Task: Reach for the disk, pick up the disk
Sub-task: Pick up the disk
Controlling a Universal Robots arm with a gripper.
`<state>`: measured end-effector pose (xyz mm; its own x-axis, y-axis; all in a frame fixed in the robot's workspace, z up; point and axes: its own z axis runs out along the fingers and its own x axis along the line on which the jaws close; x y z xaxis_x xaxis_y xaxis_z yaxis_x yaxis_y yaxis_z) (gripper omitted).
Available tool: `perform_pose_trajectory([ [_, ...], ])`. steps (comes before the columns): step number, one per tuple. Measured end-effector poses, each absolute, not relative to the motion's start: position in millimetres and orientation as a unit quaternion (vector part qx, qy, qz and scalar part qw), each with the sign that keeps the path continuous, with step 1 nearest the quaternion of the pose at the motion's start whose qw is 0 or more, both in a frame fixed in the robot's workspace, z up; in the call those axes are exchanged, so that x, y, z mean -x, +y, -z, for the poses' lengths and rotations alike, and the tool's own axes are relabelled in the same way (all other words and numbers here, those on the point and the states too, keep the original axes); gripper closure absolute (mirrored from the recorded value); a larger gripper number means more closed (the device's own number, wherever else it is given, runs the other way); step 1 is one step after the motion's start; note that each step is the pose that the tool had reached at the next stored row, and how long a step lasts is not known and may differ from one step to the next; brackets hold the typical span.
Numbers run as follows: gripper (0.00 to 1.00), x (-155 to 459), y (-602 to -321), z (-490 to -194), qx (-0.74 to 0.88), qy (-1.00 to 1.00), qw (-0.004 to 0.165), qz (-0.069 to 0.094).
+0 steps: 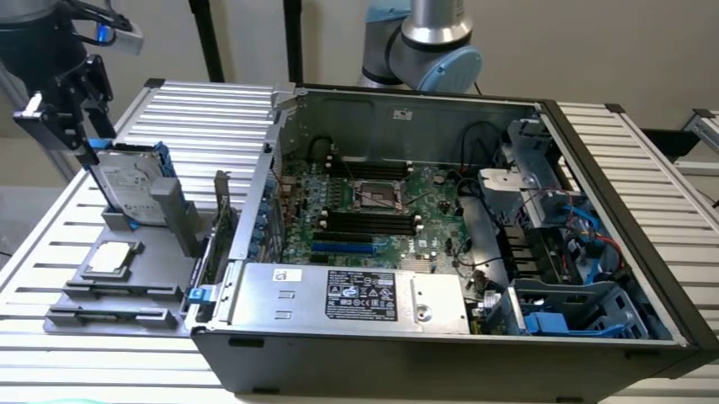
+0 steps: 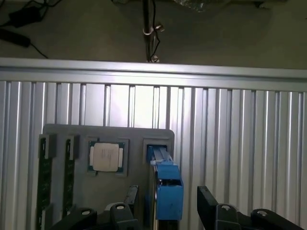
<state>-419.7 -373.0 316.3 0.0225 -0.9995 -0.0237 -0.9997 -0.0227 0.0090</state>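
Bench [image 1: 629, 151], one, ribbed metal, carrying everything below. Computer case [image 1: 450, 370], one, black, side open, circuit board exposed; its silver power box [image 1: 348, 295] bears one white label, print too small to read. Robot arm [image 1: 427, 42], one, behind the case. Grey holder [image 1: 168, 273], one, on the exterior view's left of the case. Disk [image 1: 126, 181], one, standing on edge in a holder slot, blue rails, white label unreadable. Pincer [image 2: 167, 196], one, spread wide, a finger on each side of the disk's upper edge, not touching it. Chip [image 1: 113, 257], one, silver, lying flat in the holder near the disk.
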Motion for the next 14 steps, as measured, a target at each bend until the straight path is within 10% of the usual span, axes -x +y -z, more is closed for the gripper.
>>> perform_pose_trajectory([
  [14, 0.4, 419.9, -372.8, -301.5, 0.708, 0.706, 0.005, -0.012],
])
